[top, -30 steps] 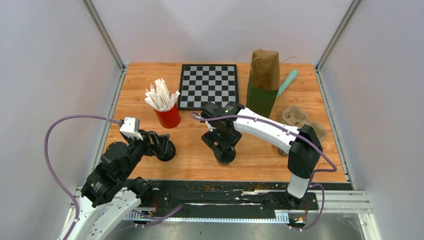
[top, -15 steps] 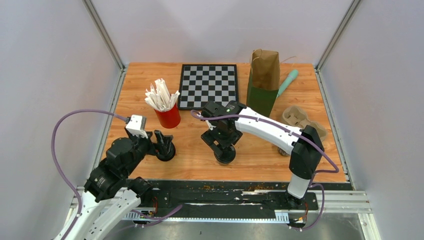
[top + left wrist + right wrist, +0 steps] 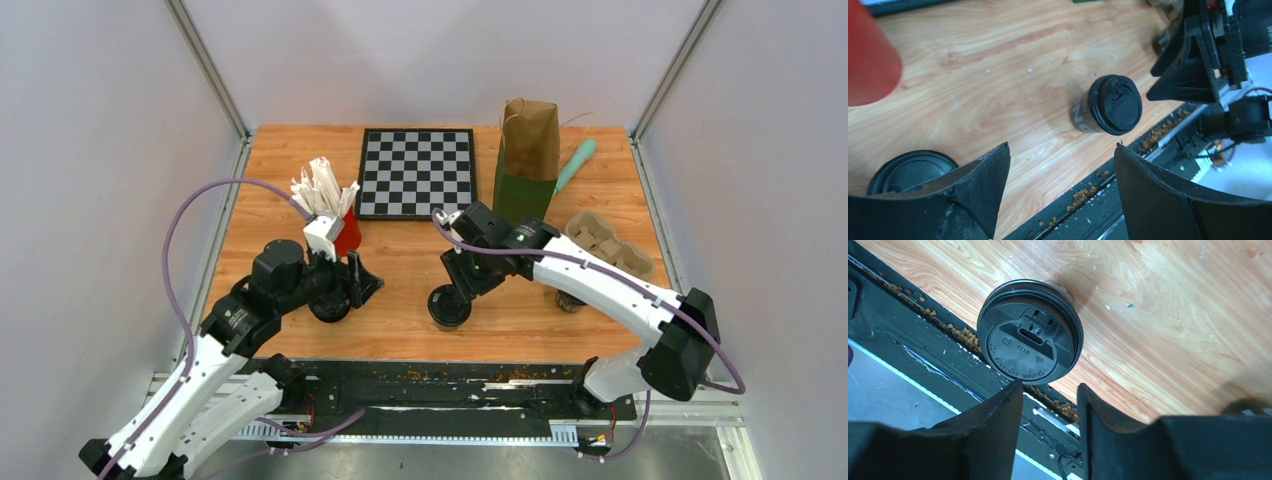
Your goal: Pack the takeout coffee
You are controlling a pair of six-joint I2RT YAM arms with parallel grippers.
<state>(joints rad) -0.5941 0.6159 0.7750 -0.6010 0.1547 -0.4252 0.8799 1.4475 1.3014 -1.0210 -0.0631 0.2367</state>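
Observation:
Two dark coffee cups with black lids stand near the table's front edge: the left cup [image 3: 330,308] and the middle cup [image 3: 449,306]. My left gripper [image 3: 362,279] is open and empty, just right of the left cup. In the left wrist view that gripper [image 3: 1063,146] shows a wide gap; the left cup's lid [image 3: 910,172] is at its left finger and the middle cup [image 3: 1110,105] lies ahead. My right gripper [image 3: 464,279] hovers over the middle cup. In the right wrist view it [image 3: 1049,386] is slightly open and empty, with the lid [image 3: 1030,332] beyond the tips.
A tall brown paper bag [image 3: 530,155] stands at the back right, beside a teal tool [image 3: 575,165]. A cardboard cup carrier [image 3: 607,242] lies at the right. A red cup of straws [image 3: 342,235] and a chessboard [image 3: 417,172] are behind. A dark object [image 3: 568,299] sits under the right arm.
My left arm swung forward and right, carrying its gripper past the left cup. My right gripper rose a little over the middle cup, which stayed put.

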